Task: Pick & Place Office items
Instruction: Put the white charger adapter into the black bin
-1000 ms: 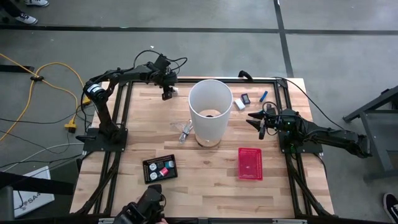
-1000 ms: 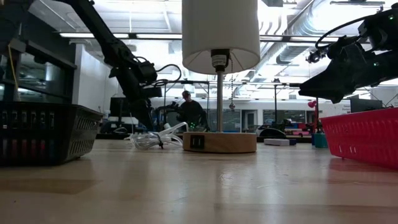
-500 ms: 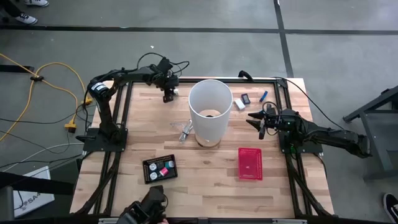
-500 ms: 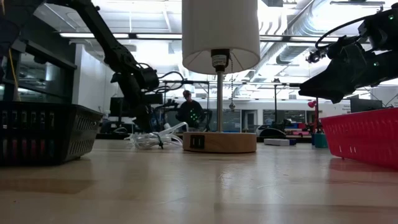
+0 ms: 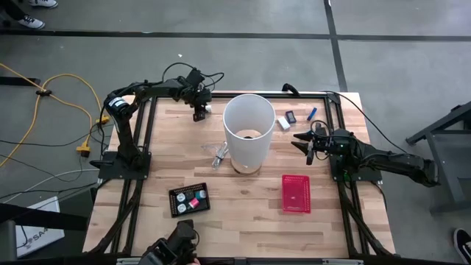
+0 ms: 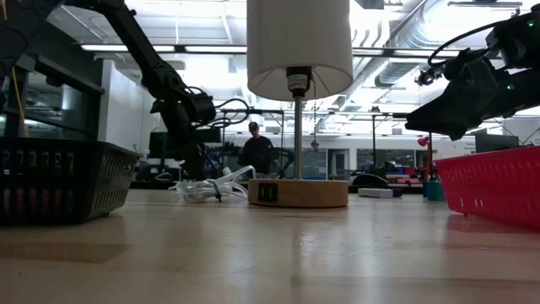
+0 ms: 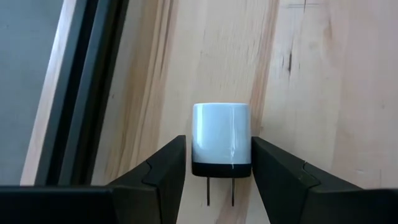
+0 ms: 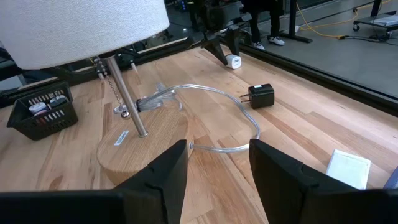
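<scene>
A small white charger plug [image 7: 221, 134] with a black face and two prongs sits between the fingers of my left gripper [image 5: 199, 115] near the table's far left edge, and the gripper is part open around it. In the right wrist view the plug [image 8: 234, 61] shows low at the table top under that gripper. A white block [image 5: 283, 124], a black piece [image 5: 291, 116] and a blue pen-like stick [image 5: 312, 113] lie on the table at the far right. My right gripper [image 5: 303, 141] hovers open beside them, with nothing between its fingers. My left gripper has the plug's black pronged end [image 7: 198, 167] between its two fingers [image 7: 166, 163], one on each side. The fingers slant down from above. The prongs point back toward the wrist and the white body points away. Whether the plug rests on the wood I cannot tell.
A lamp with a tall white shade [image 5: 249, 132] and a round wooden base [image 6: 297, 192] stands mid-table. A clear cable [image 5: 218, 153] lies on its left. A black tray of small pieces [image 5: 189, 199] and a red mesh basket [image 5: 296, 193] stand nearer.
</scene>
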Controlling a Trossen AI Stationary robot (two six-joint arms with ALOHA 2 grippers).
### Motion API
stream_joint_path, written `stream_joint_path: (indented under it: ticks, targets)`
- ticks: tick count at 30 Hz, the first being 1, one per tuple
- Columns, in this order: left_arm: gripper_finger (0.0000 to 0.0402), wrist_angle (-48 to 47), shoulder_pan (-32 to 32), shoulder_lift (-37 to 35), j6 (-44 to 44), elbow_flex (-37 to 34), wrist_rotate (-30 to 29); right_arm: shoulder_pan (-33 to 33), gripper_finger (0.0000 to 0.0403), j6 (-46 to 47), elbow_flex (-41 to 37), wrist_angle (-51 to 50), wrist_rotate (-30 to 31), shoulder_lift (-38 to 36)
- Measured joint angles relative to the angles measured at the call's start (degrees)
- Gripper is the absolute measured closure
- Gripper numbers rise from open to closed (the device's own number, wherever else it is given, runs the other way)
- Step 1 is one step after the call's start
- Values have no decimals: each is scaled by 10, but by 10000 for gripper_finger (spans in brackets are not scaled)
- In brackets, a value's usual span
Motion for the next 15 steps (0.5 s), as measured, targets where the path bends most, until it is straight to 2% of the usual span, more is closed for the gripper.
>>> stream_joint_path:
  ticks: [15]
  targets:
    - [267, 0, 0, 0, 0, 0, 3, 0, 243, 0, 0, 0, 0, 0]
